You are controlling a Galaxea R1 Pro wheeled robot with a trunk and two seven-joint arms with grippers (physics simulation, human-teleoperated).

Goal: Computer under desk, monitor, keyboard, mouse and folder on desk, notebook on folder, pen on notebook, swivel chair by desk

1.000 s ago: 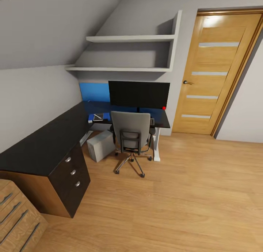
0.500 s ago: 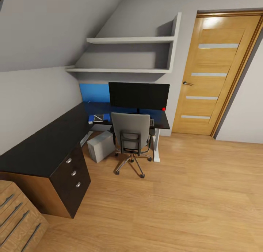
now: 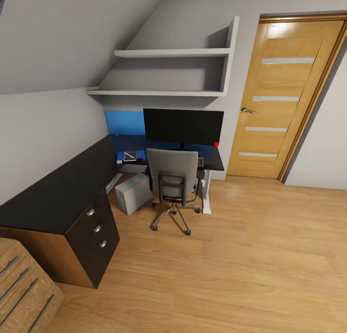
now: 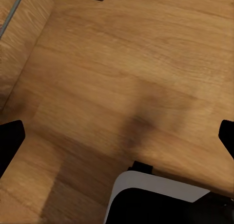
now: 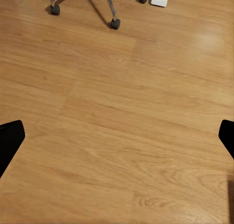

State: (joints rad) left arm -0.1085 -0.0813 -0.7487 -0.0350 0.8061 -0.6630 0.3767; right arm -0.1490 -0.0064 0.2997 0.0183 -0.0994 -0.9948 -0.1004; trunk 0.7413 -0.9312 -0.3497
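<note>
The swivel chair [image 3: 174,186] sits just left of the frame's middle in my head view, its grey back toward me and its seat tucked in against the black desk [image 3: 58,193]; its chrome legs and casters [image 5: 83,2] show at the top edge of my right wrist view. Judging by this, the work is nearly all done: the monitor [image 3: 183,126] stands on the desk behind the chair, the blue folder [image 3: 130,155] lies on the desk to the chair's left with a dark notebook [image 3: 129,155] on it, and the grey computer [image 3: 133,193] stands on the floor beside the chair, by the desk's white leg and only partly under the top. The pen and the mouse are too small to make out, and just the end of the keyboard [image 3: 200,161] peeks past the chair's right side. If anything remains, I would roll closer slowly and check the small things before touching any. My left gripper [image 4: 117,141] and right gripper [image 5: 117,136] both hang spread wide over the bare wood floor [image 3: 250,256], holding nothing. The door [image 3: 284,97] at the upper right is closed, a drawer unit [image 3: 94,227] and a light wood cabinet [image 3: 24,289] crowd the lower left, and the floor between me and the chair lies open.
</note>
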